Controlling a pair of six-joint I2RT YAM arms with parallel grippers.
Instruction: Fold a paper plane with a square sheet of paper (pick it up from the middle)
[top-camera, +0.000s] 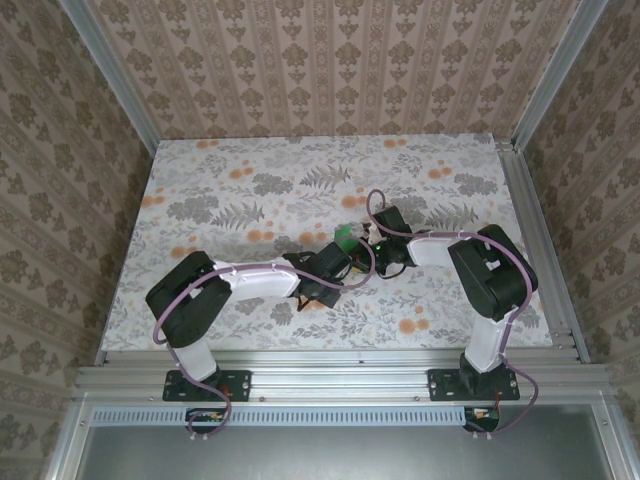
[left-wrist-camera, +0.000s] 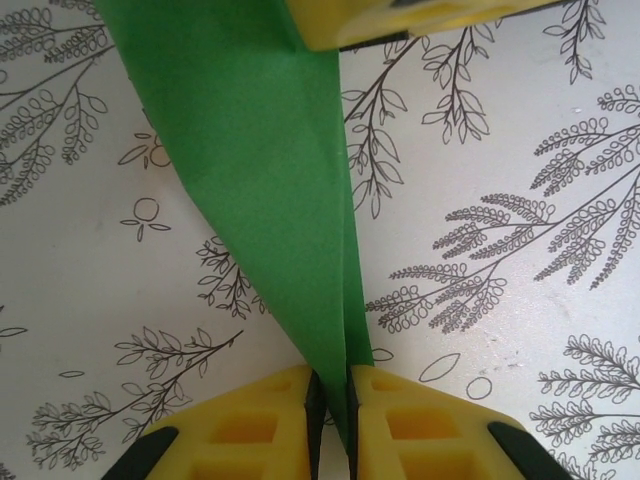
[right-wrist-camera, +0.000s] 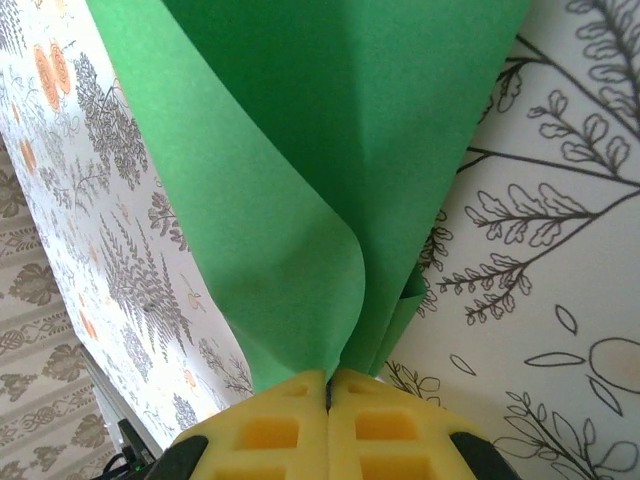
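The left gripper (left-wrist-camera: 332, 388) has its yellow fingers (left-wrist-camera: 250, 425) pressed nearly together on the narrow near end of the green paper (left-wrist-camera: 260, 180). The sheet runs straight away from them, widening as it goes, with its long axis in line with the fingers. At the far end of that strip the right gripper (right-wrist-camera: 328, 385) comes in from the opposite side. Its fingers (right-wrist-camera: 270, 430) are fully closed on several folded layers, which fan out ahead of them with a soft curl on their left and a crease up the middle. The paper is thus stretched between the two grippers and seems raised off the surface, with both arms equally near it. I judge that the next fold depends on one end being let go or laid flat along that axis. Beneath lies the flat floral table (top-camera: 250, 170), and the patterned walls (top-camera: 330, 60) stand well apart from the work.
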